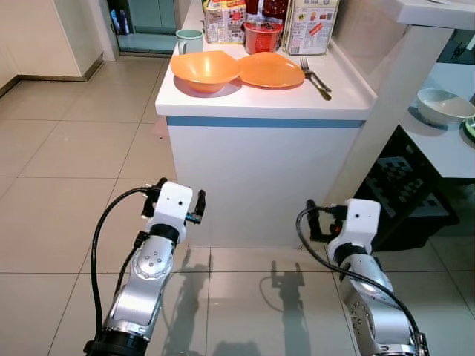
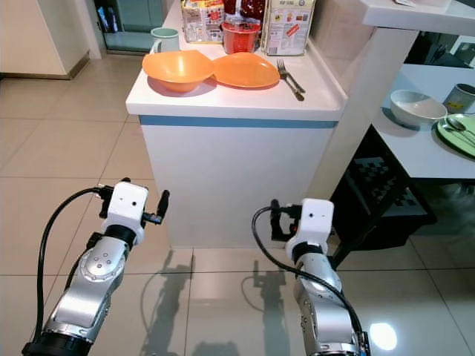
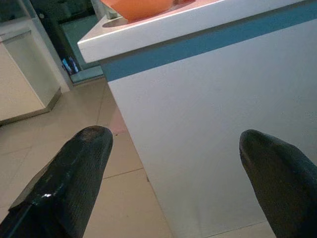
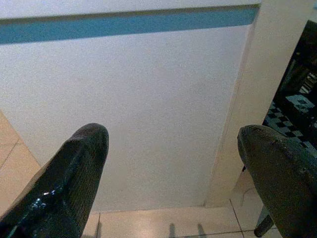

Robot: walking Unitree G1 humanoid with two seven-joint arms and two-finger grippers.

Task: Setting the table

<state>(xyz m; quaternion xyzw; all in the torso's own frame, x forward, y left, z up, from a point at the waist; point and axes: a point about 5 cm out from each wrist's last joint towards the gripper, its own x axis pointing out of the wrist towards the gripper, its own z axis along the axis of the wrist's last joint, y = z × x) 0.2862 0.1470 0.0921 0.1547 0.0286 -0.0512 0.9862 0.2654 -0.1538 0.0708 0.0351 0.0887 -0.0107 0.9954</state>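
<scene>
White counter w/ blue stripe fills frame center. Orange bowl + orange plate touching, top center; fork just right of plate. Left gripper & right gripper low in frame, both spread wide, holding nothing.

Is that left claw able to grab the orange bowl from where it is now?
Probably not yet. The left claw hangs open in front of the counter, well short of the orange bowl on top. Nothing blocks it; the arm must move forward first.

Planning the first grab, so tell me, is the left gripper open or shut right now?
Open. In the left wrist view the left gripper's two fingers stand wide apart, holding nothing, facing the white counter.
</scene>
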